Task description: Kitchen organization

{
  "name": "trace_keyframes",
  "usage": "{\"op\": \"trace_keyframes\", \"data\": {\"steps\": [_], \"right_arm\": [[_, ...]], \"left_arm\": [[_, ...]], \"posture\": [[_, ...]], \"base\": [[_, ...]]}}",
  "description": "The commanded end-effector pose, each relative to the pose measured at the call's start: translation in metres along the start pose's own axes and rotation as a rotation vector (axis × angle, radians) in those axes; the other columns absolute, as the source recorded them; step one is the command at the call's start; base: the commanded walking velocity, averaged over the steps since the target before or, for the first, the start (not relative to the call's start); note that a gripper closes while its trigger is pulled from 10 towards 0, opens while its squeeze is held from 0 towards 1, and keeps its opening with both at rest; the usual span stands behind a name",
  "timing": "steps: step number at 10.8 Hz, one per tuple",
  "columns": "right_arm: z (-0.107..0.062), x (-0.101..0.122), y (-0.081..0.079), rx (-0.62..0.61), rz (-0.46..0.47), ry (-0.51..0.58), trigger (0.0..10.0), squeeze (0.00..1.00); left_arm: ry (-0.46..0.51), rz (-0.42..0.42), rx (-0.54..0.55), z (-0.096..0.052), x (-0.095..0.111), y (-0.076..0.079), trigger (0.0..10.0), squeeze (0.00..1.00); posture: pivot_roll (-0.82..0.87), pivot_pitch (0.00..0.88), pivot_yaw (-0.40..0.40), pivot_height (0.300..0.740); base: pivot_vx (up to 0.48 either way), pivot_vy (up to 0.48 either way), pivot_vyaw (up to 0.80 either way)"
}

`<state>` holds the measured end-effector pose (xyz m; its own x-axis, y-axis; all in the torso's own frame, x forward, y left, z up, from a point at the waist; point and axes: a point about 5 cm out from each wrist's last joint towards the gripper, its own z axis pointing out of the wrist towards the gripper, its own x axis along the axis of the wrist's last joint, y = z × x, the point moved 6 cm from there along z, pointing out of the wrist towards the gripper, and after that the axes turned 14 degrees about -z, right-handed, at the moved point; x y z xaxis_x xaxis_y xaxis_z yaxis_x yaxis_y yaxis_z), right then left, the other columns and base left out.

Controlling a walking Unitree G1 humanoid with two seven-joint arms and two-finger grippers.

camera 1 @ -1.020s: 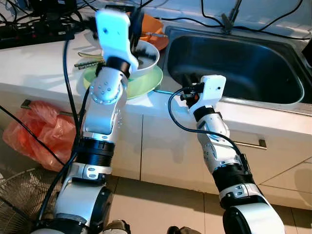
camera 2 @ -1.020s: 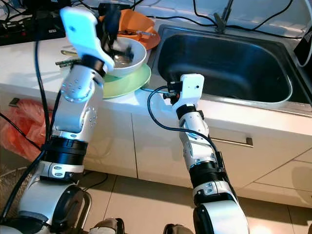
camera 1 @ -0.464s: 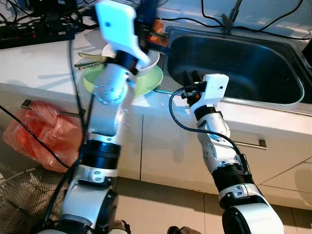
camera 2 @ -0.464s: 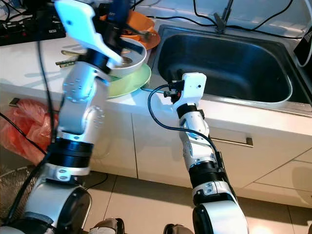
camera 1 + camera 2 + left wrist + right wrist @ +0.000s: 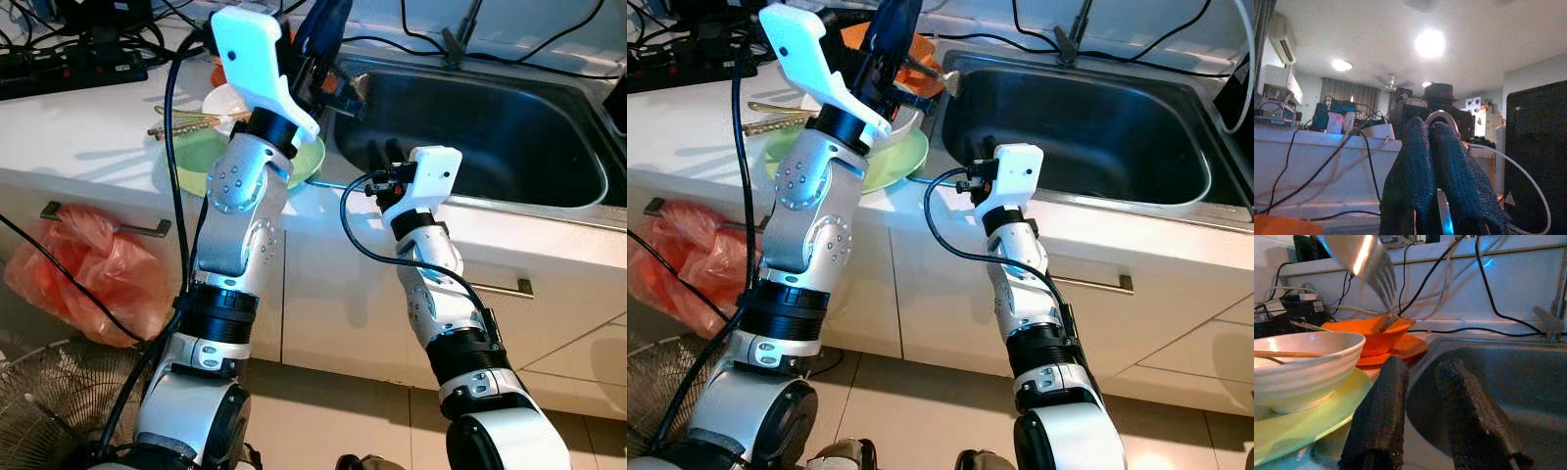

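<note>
Above the sink's (image 5: 470,127) left rim, left gripper (image 5: 323,24) now raised from white bowl (image 5: 1298,357), pinching a fork (image 5: 1369,262), right gripper (image 5: 1422,396) spread.

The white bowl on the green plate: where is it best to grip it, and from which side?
Probably the rim of the white bowl on its sink-facing side, approached by the right gripper from the sink; the chopsticks lie across its far part.

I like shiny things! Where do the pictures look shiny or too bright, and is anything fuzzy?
Left wrist view: the ceiling light flares into a white blob, and the left tool's fingers are dark against it. Right wrist view: the fork held overhead glints brightly and looks soft, as do the close black fingers. Left eye view: the steel sink shows pale sheen.
</note>
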<state>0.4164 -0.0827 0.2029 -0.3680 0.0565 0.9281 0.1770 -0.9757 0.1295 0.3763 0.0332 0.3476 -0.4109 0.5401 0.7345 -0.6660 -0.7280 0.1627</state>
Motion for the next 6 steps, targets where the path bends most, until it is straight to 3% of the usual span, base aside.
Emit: {"op": "trace_keyframes", "data": {"steps": [1,3,5,6], "right_arm": [[0.0028,0.0105,0.0055,-0.021,0.008,0.039,10.0,0.4],[0.0027,0.0101,0.0062,-0.024,0.005,0.036,10.0,0.0],[0.0028,0.0114,0.0053,-0.021,0.01,0.042,10.0,0.0],[0.0027,0.0122,0.0059,-0.025,0.017,0.046,10.0,1.0]], "left_arm": [[0.002,-0.013,-0.027,0.0042,0.0015,0.0059,10.0,0.0],[-0.008,-0.014,-0.022,0.0033,-0.0003,0.0032,10.0,0.0],[-0.017,-0.019,-0.021,0.0027,-0.0031,0.0022,10.0,0.0],[-0.02,-0.019,-0.021,0.0026,-0.0041,0.0022,10.0,0.0]], "posture": [[0.06,0.09,-0.039,0.74],[0.06,0.092,-0.038,0.74],[0.06,0.091,-0.038,0.74],[0.06,0.091,-0.037,0.74]], "base": [[0.0,0.0,0.0],[0.0,0.0,0.0],[0.0,0.0,0.0],[0.0,0.0,0.0]]}}
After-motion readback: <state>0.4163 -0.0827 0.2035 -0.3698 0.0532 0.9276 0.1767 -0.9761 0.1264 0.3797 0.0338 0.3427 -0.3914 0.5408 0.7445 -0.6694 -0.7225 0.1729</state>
